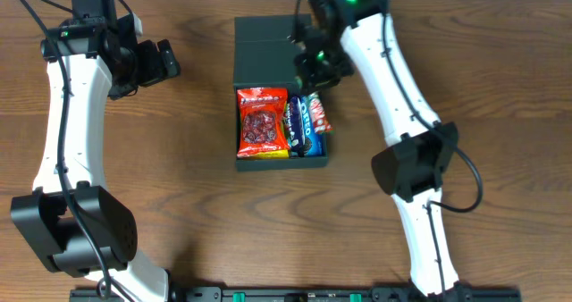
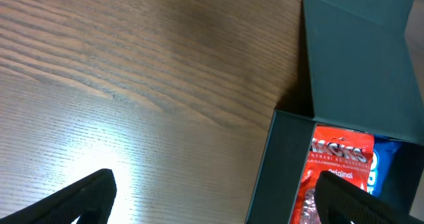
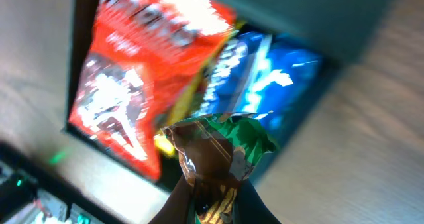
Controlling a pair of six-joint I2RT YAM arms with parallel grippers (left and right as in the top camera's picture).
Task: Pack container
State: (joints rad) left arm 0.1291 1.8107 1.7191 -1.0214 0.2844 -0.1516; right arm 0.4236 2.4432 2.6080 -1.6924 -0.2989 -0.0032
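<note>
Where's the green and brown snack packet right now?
The green and brown packet sits bottom centre in the right wrist view, held by the right gripper above the container, over the blue packets.

The container (image 1: 268, 38) is a plain dark teal, close to black. Just beneath the right gripper (image 1: 319, 70) lie a red packet (image 1: 261, 121) with white lettering and a yellow edge, and a blue packet (image 1: 304, 123) with white print. Pinched in that gripper, the green and brown packet (image 3: 222, 148) looks glossy. The table (image 1: 179, 204) is brown wood grain.
</note>
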